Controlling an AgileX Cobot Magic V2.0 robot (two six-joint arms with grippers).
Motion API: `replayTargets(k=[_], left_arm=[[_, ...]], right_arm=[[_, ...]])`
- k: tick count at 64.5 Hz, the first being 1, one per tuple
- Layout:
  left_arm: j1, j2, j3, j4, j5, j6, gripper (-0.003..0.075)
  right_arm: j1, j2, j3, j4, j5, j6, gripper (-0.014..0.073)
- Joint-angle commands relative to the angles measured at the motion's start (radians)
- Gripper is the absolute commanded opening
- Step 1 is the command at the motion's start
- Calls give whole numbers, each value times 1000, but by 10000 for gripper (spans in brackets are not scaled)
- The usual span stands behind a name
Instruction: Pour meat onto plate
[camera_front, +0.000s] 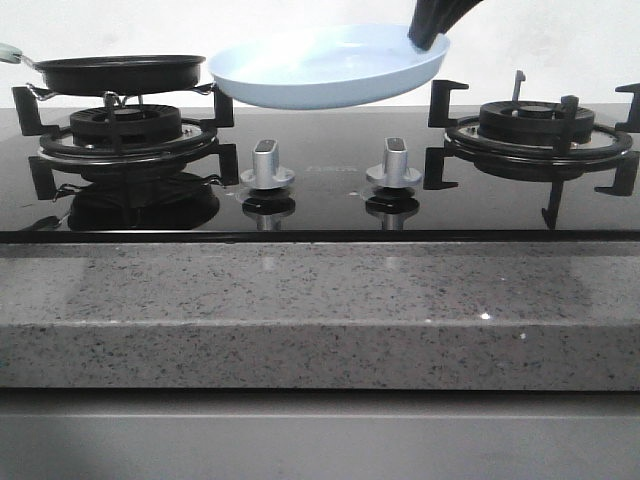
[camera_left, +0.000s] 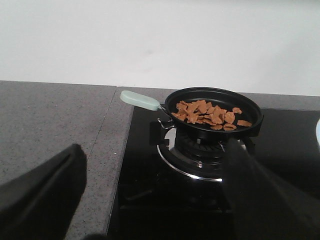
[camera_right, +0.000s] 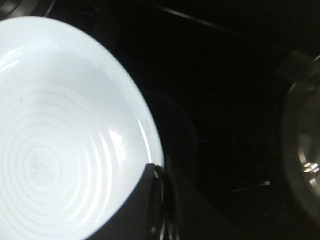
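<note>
Above the stove, plate (camera_front: 330, 68) clamped in right end effector (camera_front: 428, 40); left end effector (camera_left: 150, 200) spread, empty; no legible writing.

Black frying pan (camera_front: 120, 73) on left burner (camera_front: 125, 135); right burner (camera_front: 535, 135) bare; two silver knobs (camera_front: 268, 168) between.

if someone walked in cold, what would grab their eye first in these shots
First the pale blue plate, empty and held in the air above the middle of the stove, tilted, with the right gripper clamped on its right rim. Next the black pan on the left burner, holding a heap of brown meat chips, its mint handle pointing away from the plate. The left gripper hangs open short of the pan.
</note>
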Motion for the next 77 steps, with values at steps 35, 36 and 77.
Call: replayTargets(k=[35,36,77], left_arm=[[-5,6,-37,-16,-81,-10,543],[-5,6,-37,-22,-78,-10,543],[102,578,-419,-600,46,-10,543]], right_arm=[[48,-312,514,62,-468,-51,-71],[48,-312,514,62,-468,-51,-71],[48,-304,514,62,-468,-51,-71]])
